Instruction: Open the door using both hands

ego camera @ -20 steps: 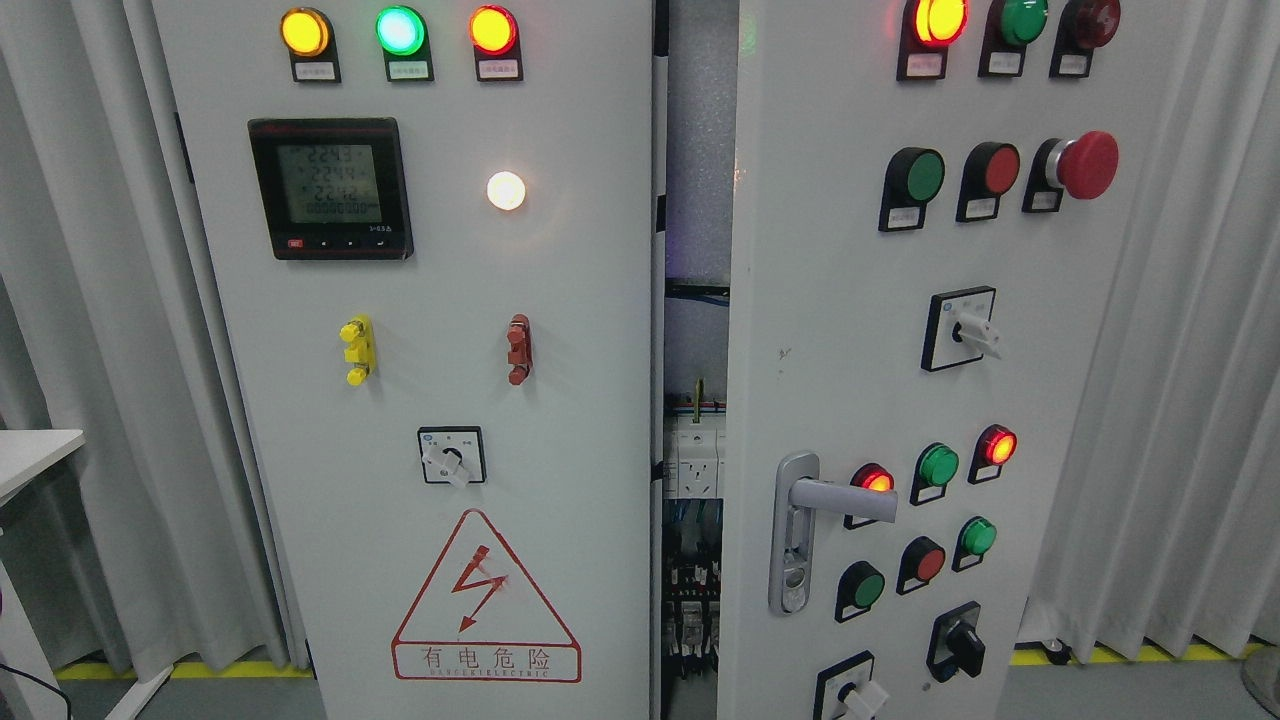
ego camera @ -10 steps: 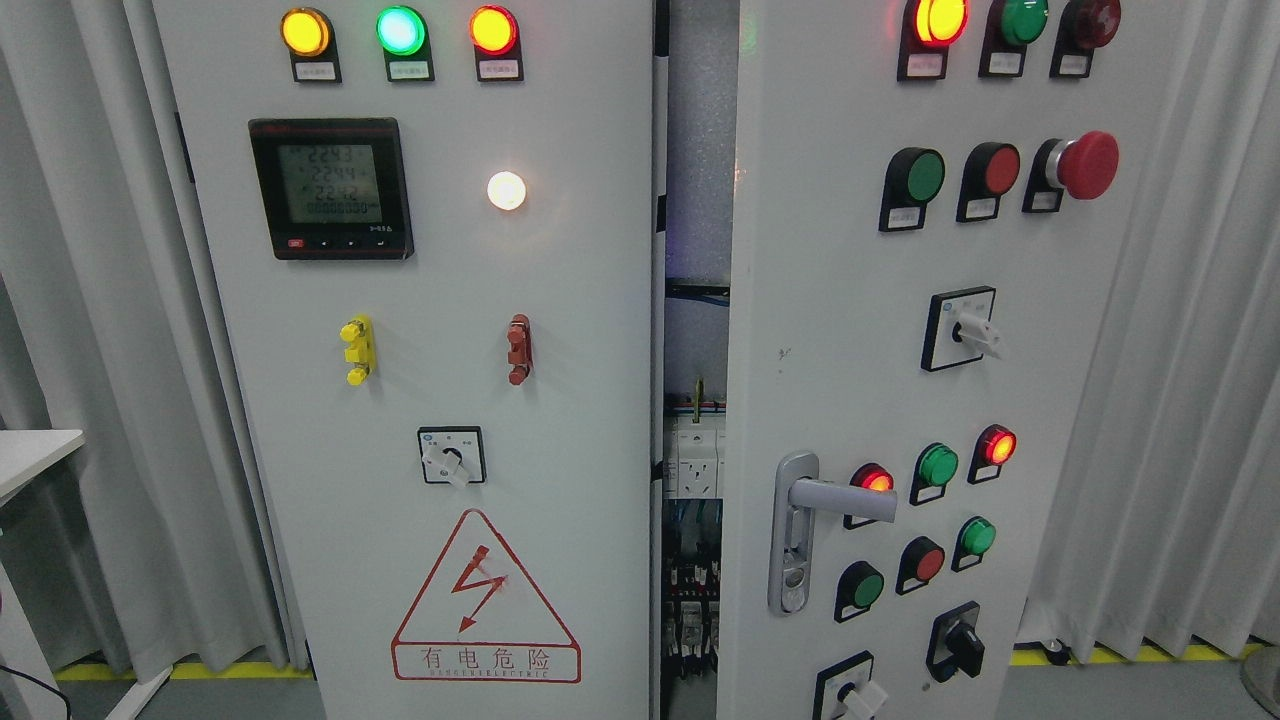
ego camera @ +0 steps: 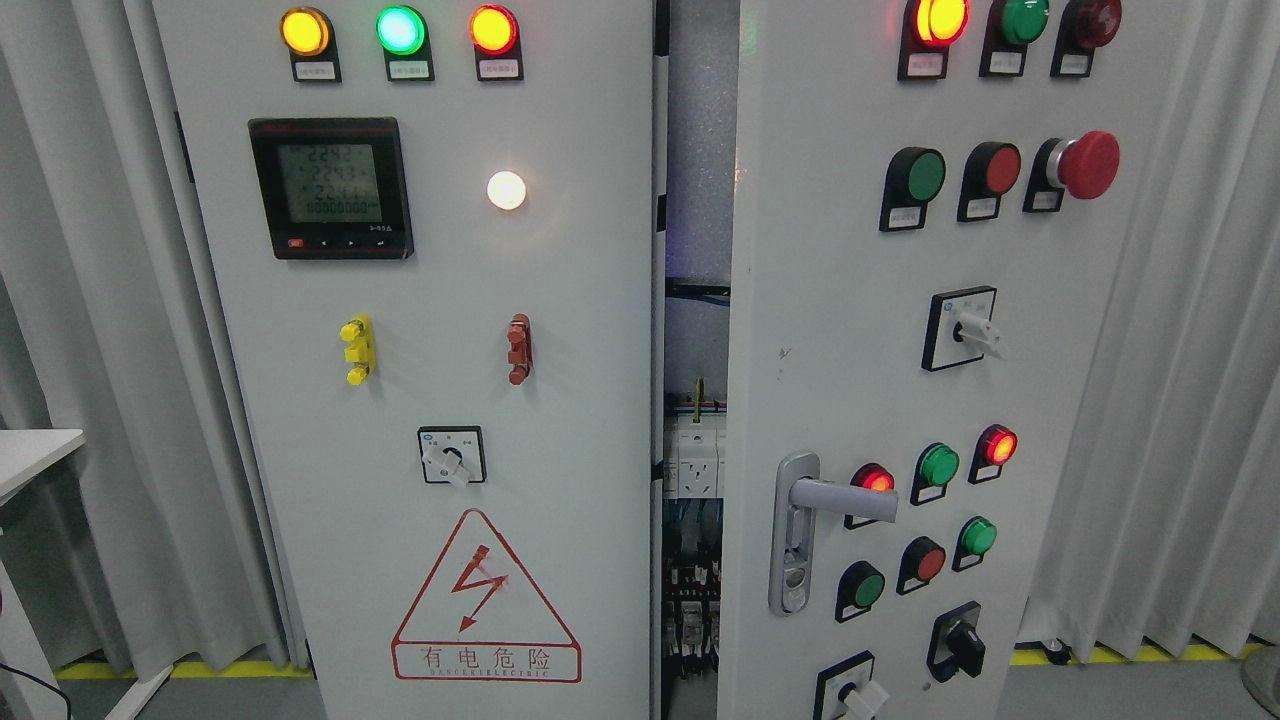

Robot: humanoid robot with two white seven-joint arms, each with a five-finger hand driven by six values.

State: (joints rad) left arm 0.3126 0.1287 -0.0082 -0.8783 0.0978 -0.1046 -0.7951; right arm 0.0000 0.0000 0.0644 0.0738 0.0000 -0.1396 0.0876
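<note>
A grey electrical cabinet fills the head view. Its right door (ego camera: 830,300) stands ajar, swung out towards me, with a silver lever handle (ego camera: 835,497) at its lower left. The left door (ego camera: 440,290) looks closed or nearly so. Between them a dark gap (ego camera: 695,430) shows breakers and wiring inside. Neither of my hands nor either arm is in view.
The left door carries a digital meter (ego camera: 330,187), indicator lamps, a selector switch (ego camera: 451,456) and a red warning triangle (ego camera: 485,598). The right door has push buttons and a red mushroom stop button (ego camera: 1088,164). Grey curtains hang on both sides. A white table corner (ego camera: 35,455) is at left.
</note>
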